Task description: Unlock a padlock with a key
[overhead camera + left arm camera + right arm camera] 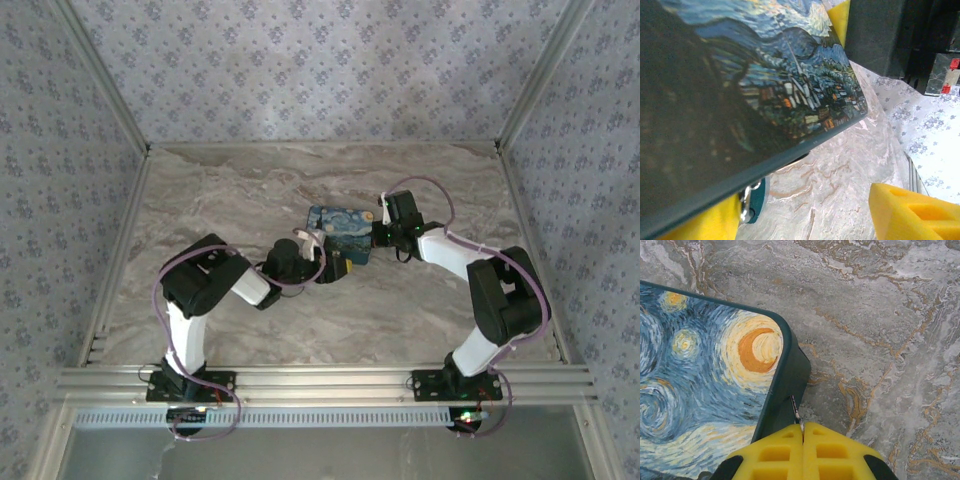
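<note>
The tin box is a flat teal body printed with a swirling night-sky painting, lying mid-table. My right gripper (803,427) is shut on the key (797,411); its thin metal blade pokes out between the yellow pads and its tip is at the tin box's dark teal side (790,375). My left gripper (805,210) is open at the tin box's near edge (740,90). One yellow finger (710,222) sits under that edge beside a metal ring (746,202), and the other finger (910,210) stands well apart from the tin box, with bare table between them.
The marble-patterned table (400,310) stretches around the tin box, bounded by aluminium rails and patterned walls. In the left wrist view the right arm's black body (880,35) sits close behind the tin box. Both grippers (330,268) (380,236) flank the tin box.
</note>
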